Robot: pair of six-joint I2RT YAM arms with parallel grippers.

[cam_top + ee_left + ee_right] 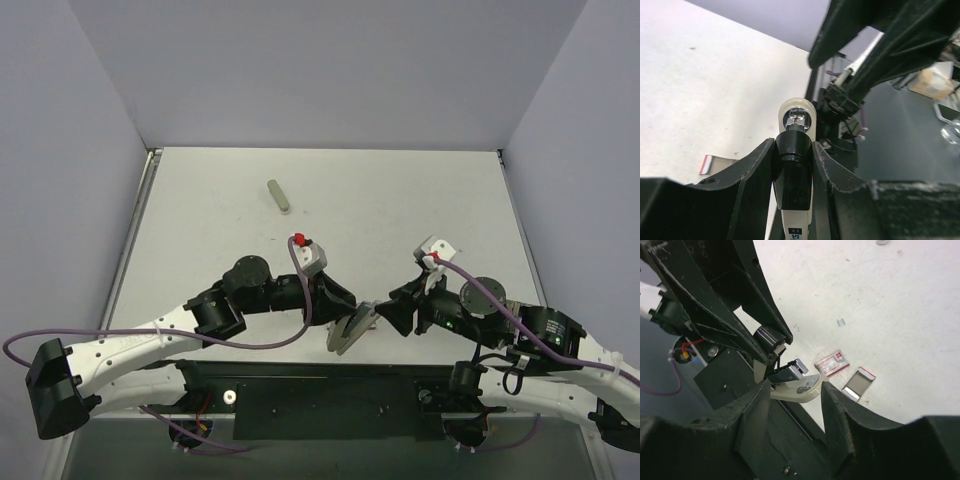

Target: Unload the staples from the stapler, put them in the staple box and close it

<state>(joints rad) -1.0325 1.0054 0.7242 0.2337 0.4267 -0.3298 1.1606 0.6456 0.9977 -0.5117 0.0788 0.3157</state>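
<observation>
My left gripper (343,312) is shut on the stapler (352,328) and holds it near the table's front edge. In the left wrist view its fingers (752,165) clamp the stapler's black top arm (792,170), and the cream base with the silvery anvil (799,118) pokes out beyond them. My right gripper (386,314) is open just right of the stapler. In the right wrist view the stapler's silvery channel (789,373) is lifted off the cream base, whose tip (802,389) lies between the open right fingers (840,405).
An olive-grey rounded bar (279,196) lies at the back left of the table. A small red-and-white staple box (832,362) and a silvery red-edged sleeve (858,384) lie on the table just beyond the stapler. A tiny staple piece (841,321) lies farther out.
</observation>
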